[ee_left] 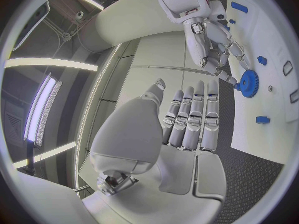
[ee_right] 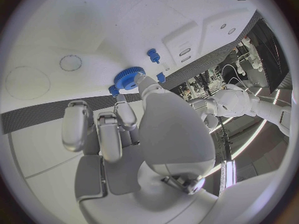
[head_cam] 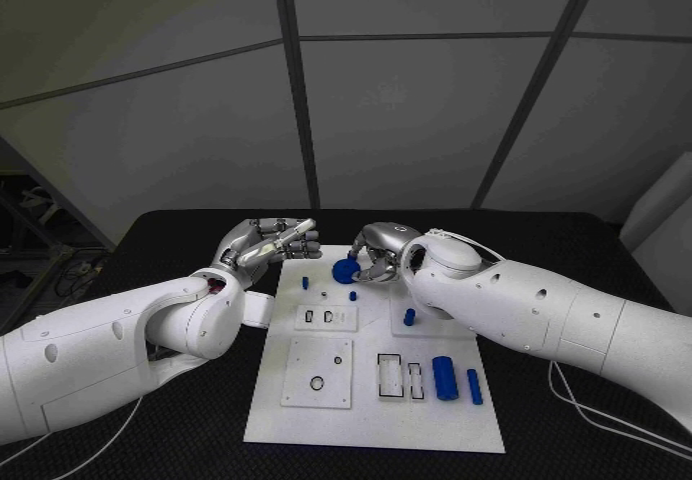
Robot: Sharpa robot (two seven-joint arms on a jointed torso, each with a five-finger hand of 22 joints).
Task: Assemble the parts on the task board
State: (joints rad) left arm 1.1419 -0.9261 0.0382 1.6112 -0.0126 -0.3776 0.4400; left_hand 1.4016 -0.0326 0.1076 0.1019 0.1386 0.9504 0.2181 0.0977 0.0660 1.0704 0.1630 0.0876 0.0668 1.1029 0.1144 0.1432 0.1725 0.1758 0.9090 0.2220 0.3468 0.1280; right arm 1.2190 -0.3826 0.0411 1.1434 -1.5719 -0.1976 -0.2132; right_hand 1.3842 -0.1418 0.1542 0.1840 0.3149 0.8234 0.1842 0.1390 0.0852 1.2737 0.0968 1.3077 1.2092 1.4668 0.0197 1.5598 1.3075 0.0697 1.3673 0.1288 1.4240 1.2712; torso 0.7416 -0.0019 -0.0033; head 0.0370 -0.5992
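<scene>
At the far end of the white task board [head_cam: 378,420], near its middle: a blue gear [head_cam: 345,270], pinched at its rim by fingertips of the right hand [head_cam: 387,253]. Just beside the gear on the board, a small blue peg [head_cam: 304,283] to one side and another small blue piece [head_cam: 355,294] close below it. Farther along the board toward the robot: a short blue part [head_cam: 410,317] standing upright, then a blue cylinder [head_cam: 446,377] and a thin blue pin [head_cam: 475,386] lying side by side near the right edge, next to rectangular slots [head_cam: 391,375]. Beneath all of it, a black table [head_cam: 173,440] with a woven look; behind, grey wall panels [head_cam: 404,100] split by dark seams.

Right hand: fingers curled down over the gear, thumb and a finger closed on its toothed edge, remaining fingers bent in loosely.

Left hand [head_cam: 267,243]: raised off the table at the board's far left corner, well clear of the gear, nothing in its grasp. From the left wrist, fingers [ee_left: 193,119] straight and packed side by side, thumb slightly apart.
</scene>
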